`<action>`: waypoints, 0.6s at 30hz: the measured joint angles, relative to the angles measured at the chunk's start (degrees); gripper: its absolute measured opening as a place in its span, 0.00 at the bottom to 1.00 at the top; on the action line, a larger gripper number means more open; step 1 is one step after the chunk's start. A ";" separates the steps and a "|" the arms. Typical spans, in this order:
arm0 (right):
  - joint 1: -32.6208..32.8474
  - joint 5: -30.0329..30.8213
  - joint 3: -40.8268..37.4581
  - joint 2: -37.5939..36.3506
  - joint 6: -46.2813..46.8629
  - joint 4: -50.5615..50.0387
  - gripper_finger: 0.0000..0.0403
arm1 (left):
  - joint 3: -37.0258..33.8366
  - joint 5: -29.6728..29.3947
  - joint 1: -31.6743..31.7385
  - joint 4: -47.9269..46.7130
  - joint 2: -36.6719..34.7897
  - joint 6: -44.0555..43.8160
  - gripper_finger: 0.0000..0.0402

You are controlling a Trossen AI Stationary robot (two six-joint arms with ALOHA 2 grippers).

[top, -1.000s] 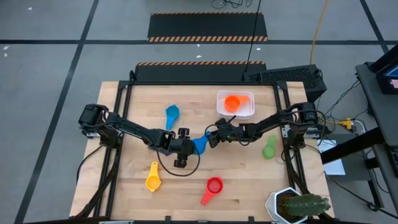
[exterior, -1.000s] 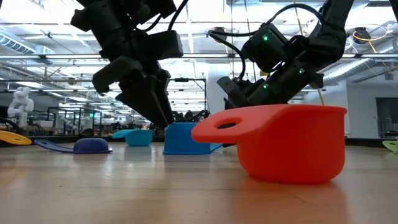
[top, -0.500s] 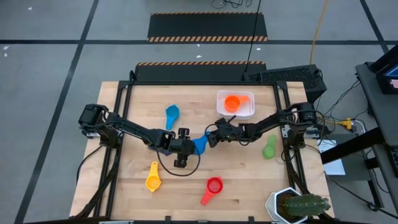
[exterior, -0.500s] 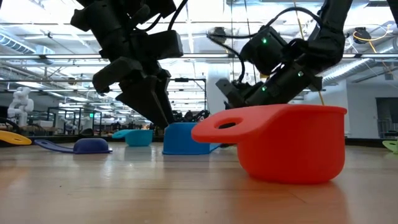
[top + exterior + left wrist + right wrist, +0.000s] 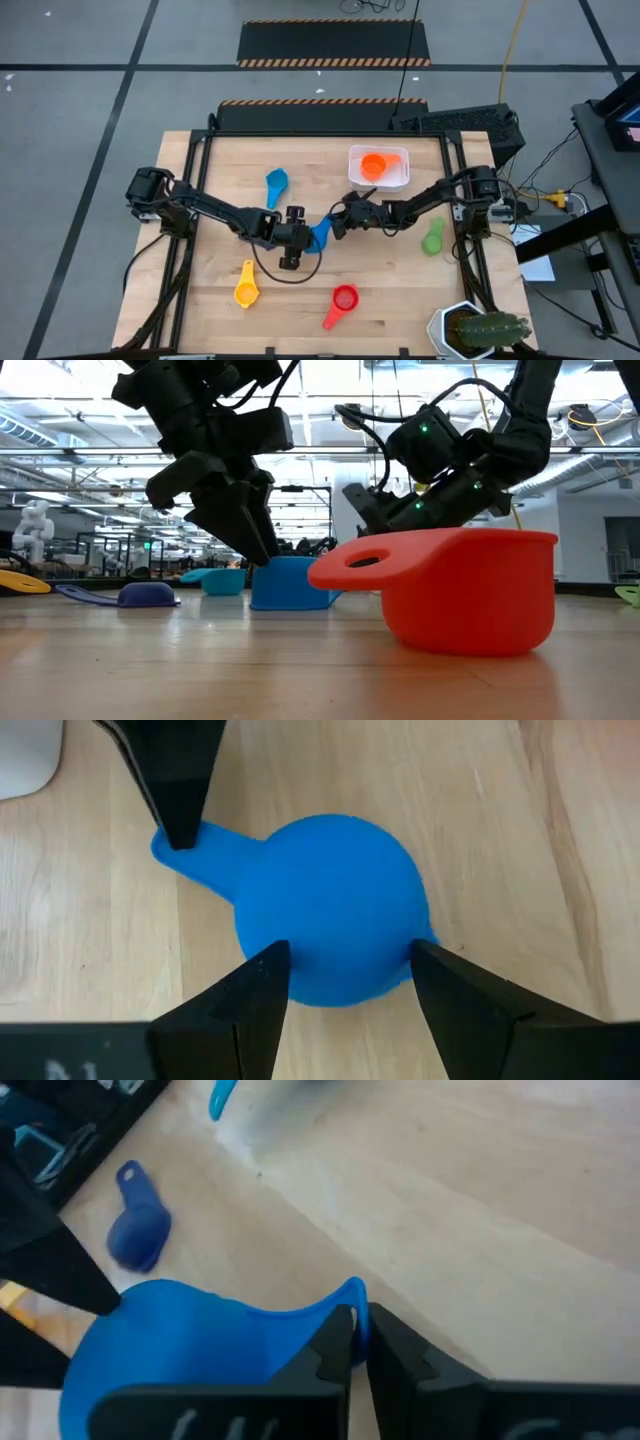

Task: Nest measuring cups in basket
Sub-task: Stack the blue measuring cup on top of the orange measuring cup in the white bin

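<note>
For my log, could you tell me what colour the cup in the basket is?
Orange cup; the high view shows it best.

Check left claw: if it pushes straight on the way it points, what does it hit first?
The blue measuring cup, already between the left claw's open fingers. Just past it, the right claw is pinching the cup's handle. Depth beyond is unclear.

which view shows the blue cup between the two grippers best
The left wrist view: the blue cup fills it, upside down between the left gripper fingers. The right wrist view shows its handle pinched by the right gripper; the high and low views show it partly hidden.
</note>
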 joint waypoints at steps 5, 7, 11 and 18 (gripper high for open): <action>0.14 -0.99 -0.08 -3.87 -4.25 -1.81 0.01 | 0.11 -3.91 -2.24 -0.16 -5.81 -0.10 0.53; 0.11 -0.83 -0.04 -6.21 -6.63 -2.61 0.01 | 0.08 -5.55 -3.02 -0.49 -8.64 -0.53 0.53; 0.27 -0.02 -0.15 -12.58 -12.89 -6.17 0.00 | 0.09 -9.30 -3.79 0.49 -14.21 -1.44 0.53; 0.27 2.48 -0.15 -26.81 -27.16 -14.47 0.00 | 0.09 -14.61 -3.83 5.99 -18.61 -1.42 0.53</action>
